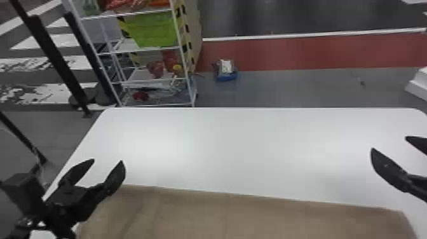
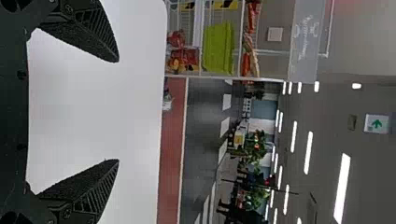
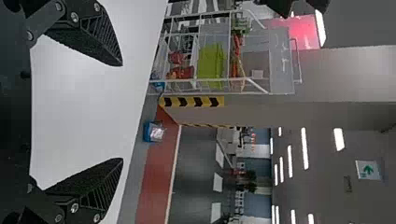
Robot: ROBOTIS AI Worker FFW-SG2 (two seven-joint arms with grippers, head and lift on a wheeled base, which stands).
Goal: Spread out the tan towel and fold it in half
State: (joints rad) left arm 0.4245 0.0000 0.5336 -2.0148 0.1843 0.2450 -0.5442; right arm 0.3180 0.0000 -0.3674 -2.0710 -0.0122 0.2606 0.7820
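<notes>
Your tan towel (image 1: 254, 219) lies along the head view's bottom edge, seemingly spread with the fold left to make, and your left gripper (image 1: 108, 160) and right gripper (image 1: 389, 143) have empty, parted fingers.

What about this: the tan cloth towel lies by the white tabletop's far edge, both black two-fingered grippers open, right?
Not the far edge: the head view shows the towel on the near part of the tabletop. The left gripper and right gripper are open.
</notes>
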